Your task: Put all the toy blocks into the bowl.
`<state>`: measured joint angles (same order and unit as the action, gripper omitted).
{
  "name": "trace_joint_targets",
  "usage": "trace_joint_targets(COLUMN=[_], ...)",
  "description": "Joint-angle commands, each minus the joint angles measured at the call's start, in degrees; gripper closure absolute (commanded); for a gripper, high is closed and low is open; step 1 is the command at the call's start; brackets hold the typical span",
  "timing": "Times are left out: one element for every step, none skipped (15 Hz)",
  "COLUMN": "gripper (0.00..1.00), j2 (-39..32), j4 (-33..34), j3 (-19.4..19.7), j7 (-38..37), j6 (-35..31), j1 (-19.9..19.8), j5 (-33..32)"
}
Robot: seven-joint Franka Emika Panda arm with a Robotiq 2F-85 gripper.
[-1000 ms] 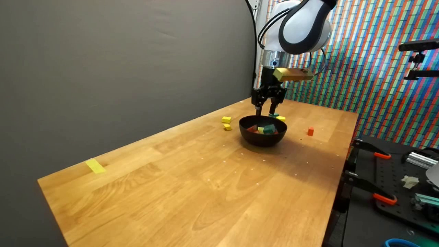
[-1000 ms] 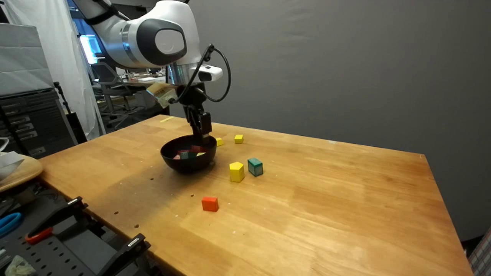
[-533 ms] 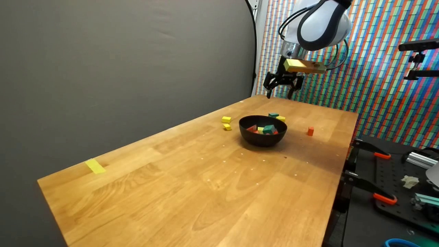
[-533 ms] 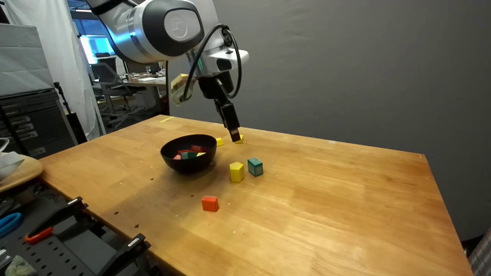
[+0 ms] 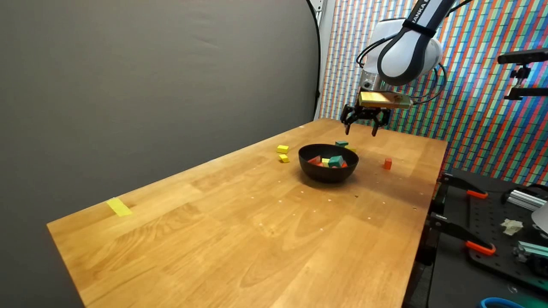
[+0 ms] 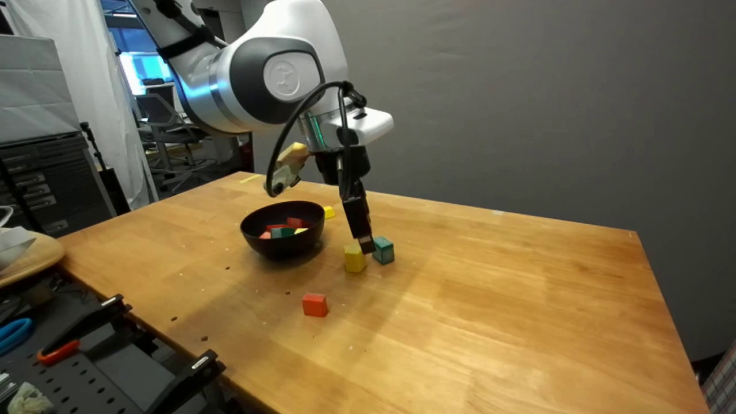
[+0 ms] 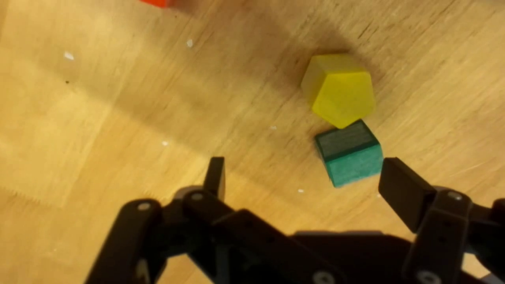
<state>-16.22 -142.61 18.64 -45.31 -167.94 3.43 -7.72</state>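
Above the desk (image 6: 489, 322), near the green block (image 7: 357, 163) and the yellow block (image 7: 345, 96), hangs the pincer (image 7: 303, 173), its jaws spread wide and holding nothing. This posture suggests readiness for a new pick. In the wrist view the green block lies off-centre, close to one jaw; it is judged the likelier target, and a sideways correction before lowering would keep that jaw from landing on it. The yellow block stands with a pentagonal face upward, just beside the green one; whether they touch cannot be told, and gripping either may nudge its neighbour. The red block (image 6: 315, 305) lies clearly apart from both, a spacing that should leave its sides free for the jaws. In an exterior view, a second yellow block (image 5: 282, 149) and a third yellow block (image 5: 284, 158) rest near each other and near the bowl (image 5: 327, 174).

Container: the bowl stands upright among these, presumably so placed to keep each transfer short. It holds several red pieces (image 5: 314, 160), a green piece (image 5: 336, 161) and a yellow piece (image 5: 325, 162); these lie jumbled and appear to sit below the rim, some partly hidden, so that no exact count is possible. Room seems to remain for the five left outside, whose number suggests a task roughly half done.
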Motion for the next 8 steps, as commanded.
trace_joint_targets(gripper=[0.0,0.0,0.0,0.0,0.0,0.0,0.0,0.11], j2=[-0.54,-0.22,-0.49,-0.53,-0.85,-1.46,-2.06,-2.93], j4=[0.12,-0.39,-0.41,-0.16,0.55,1.61,2.61,3.5], j3=[0.63,-2.71,-4.38,-8.63,-12.21,-14.86,-17.31,-17.77], j7=[0.98,3.99,5.21,8.42,10.88,13.04,15.39,16.56], j6=[-0.07,-1.19,-2.16,-2.57,-2.74,-2.52,-2.39,-2.49], j1=[0.83,-1.62,-2.63,-5.29,-7.33,-8.65,-9.92,-9.74], j5=[1.11,4.07,6.19,11.29,16.16,20.19,23.92,25.68])
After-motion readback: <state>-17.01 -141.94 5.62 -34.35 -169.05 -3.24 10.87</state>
